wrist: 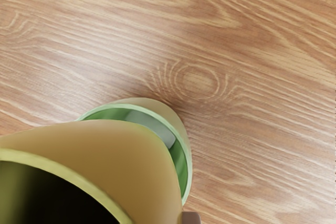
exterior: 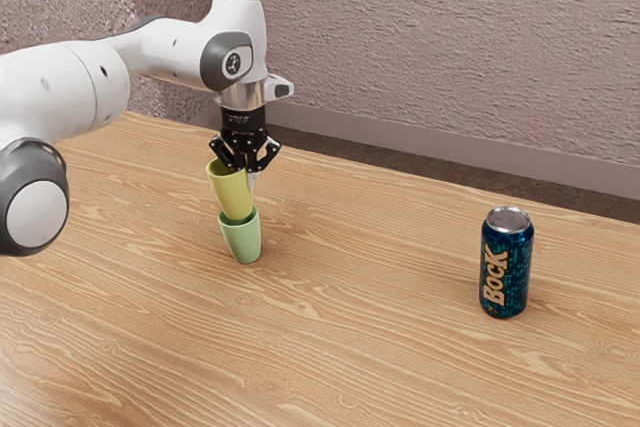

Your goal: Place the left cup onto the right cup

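Observation:
A yellow cup (exterior: 230, 190) stands nested in the mouth of a green cup (exterior: 241, 238) on the wooden table (exterior: 380, 347), leaning slightly toward the exterior view's left. My gripper (exterior: 244, 164) holds the yellow cup by its rim, its fingers closed on it. In the wrist view the yellow cup (wrist: 105, 161) looms just under my hand, and the green cup's rim (wrist: 178, 140) curves around behind it.
A blue drink can (exterior: 507, 262) stands upright toward the exterior view's right, well away from the cups. The textured wall runs along the table's far edge. Bare wood (wrist: 220, 51) surrounds the cups.

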### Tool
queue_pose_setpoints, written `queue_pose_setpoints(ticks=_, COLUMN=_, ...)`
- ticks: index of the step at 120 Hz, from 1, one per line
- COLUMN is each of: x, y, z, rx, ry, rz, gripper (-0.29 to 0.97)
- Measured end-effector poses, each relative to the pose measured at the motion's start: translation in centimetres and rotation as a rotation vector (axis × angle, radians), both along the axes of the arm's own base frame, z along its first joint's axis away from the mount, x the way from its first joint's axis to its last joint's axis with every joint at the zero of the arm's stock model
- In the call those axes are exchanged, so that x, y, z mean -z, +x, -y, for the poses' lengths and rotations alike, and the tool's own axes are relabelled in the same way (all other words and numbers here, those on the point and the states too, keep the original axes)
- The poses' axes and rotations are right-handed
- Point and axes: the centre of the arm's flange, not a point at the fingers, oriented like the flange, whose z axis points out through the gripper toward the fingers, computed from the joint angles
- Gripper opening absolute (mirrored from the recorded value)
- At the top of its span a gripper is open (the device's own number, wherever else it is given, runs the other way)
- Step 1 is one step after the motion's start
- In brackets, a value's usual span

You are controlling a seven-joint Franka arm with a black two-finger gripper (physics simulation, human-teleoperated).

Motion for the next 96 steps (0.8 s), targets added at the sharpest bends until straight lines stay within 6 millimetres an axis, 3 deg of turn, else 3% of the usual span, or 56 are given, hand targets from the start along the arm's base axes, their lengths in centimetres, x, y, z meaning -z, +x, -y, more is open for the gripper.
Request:
queue_pose_setpoints(ticks=62, x=1.4, y=-0.1, z=-0.4, rx=-0.012, ry=0.000, rz=-0.003, gripper=-0.09)
queue_pose_setpoints(ticks=83, x=1.4, y=0.0, z=-0.4, rx=-0.012, ry=-0.004, rz=0.000, gripper=0.27)
queue_pose_setpoints(ticks=96, x=1.3, y=0.0, z=-0.3, rx=-0.012, ry=-0.006, rz=0.002, gripper=0.42)
